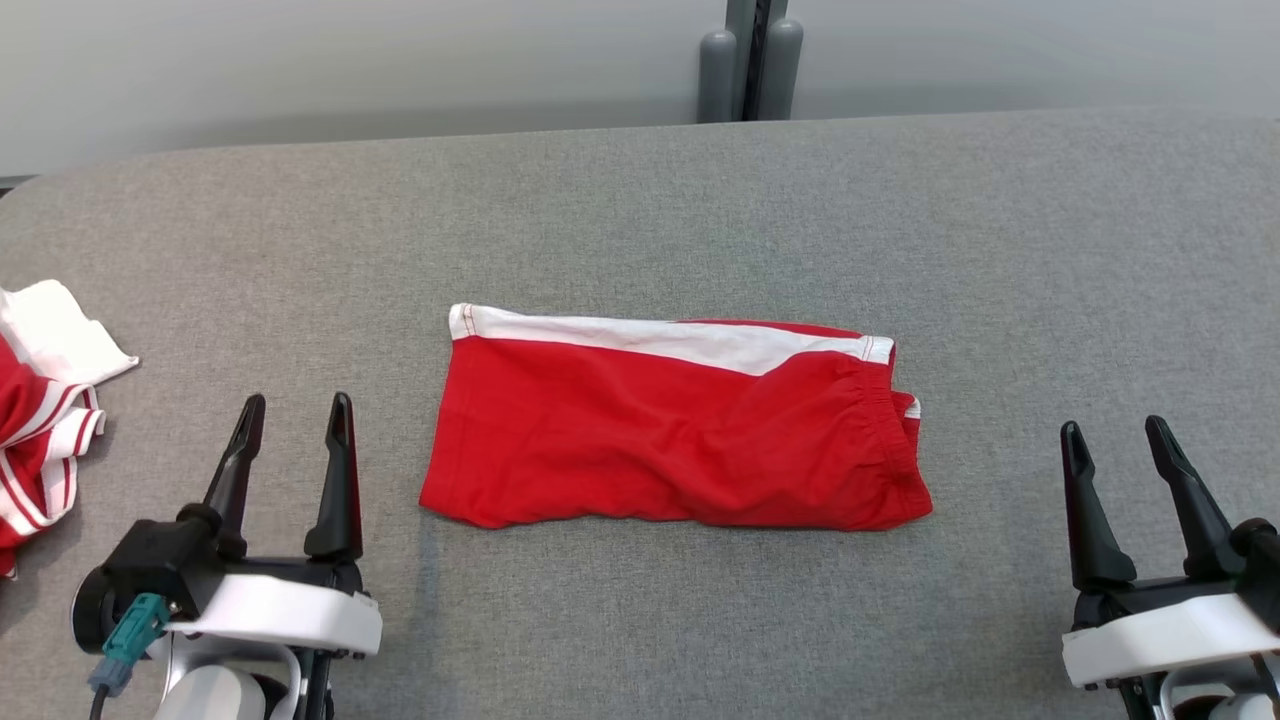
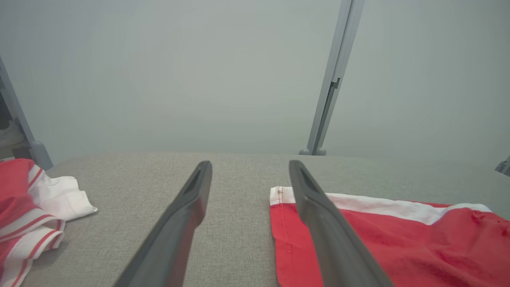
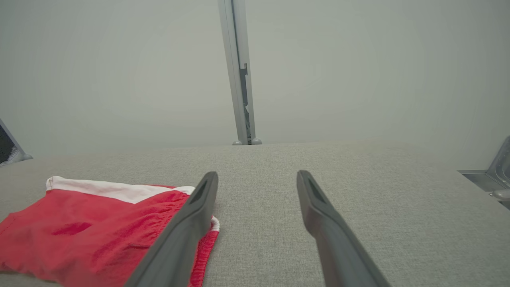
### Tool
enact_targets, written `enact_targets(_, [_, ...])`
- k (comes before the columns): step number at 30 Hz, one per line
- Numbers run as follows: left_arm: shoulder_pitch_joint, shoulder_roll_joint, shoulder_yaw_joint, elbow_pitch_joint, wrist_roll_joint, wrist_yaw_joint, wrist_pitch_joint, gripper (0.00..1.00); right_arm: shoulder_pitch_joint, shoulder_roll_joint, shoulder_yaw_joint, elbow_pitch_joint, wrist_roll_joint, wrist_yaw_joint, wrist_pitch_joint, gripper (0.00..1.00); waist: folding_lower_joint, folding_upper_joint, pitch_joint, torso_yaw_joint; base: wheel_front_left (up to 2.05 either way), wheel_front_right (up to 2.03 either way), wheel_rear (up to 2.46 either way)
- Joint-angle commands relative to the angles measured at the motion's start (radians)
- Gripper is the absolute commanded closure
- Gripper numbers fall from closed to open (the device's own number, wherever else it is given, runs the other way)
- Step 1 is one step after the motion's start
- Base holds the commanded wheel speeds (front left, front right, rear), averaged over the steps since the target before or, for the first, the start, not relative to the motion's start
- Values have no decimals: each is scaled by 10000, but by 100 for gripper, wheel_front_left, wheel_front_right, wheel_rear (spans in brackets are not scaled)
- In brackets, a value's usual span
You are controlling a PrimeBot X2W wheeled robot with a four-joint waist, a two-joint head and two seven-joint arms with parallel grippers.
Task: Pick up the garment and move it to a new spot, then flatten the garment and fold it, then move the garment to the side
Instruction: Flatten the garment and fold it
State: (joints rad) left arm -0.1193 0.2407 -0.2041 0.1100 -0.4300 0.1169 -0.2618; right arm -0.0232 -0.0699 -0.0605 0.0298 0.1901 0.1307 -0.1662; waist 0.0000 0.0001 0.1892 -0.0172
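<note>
**Folded garment at table centre; both claws spread and empty**

The red garment [image 1: 660,430] lies folded into a flat oblong at the middle of the grey fabric-covered table [image 1: 640,200], its long side running left to right. A white band runs along its far edge. The gathered waistband forms the right end, with a small white corner showing just past it. The left edge is straight and hemmed; the near edge is slightly wavy.

The left gripper [image 1: 298,400] sits at the near left, fingers spread with nothing between them. It is near the garment's left edge and apart from it. The right gripper [image 1: 1112,424] sits at the near right, fingers likewise spread and empty, well apart from the waistband end.

Bare table extends from the garment's far edge to the table's far edge, where a grey post [image 1: 750,60] stands behind it. A wide bare stretch lies right of the garment. To the left, a bare stretch separates the garment from a red-and-white striped cloth [image 1: 40,420] bunched at the table's left edge, beside the left gripper.
</note>
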Motion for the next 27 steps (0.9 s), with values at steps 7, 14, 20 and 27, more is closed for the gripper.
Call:
enact_targets(7, [458,458,-80,-156,435,40,27,0,360,-23,-202,-308,-81,2,238,0,0,-1,-174,121,0,0,0])
enact_targets(14, [649,565,-107,-387,461,155,200,0,480,38,-285,-400,-67,2,337,0,0,-1,-191,155,0,0,0])
enact_targets(20, [713,578,-130,-552,342,240,334,0,473,63,-302,-388,-71,2,379,0,0,-1,-219,139,0,0,0])
enact_targets(27, [401,484,-277,-707,380,264,409,0,-147,-73,31,-259,32,2,619,0,0,-1,20,353,0,0,0])
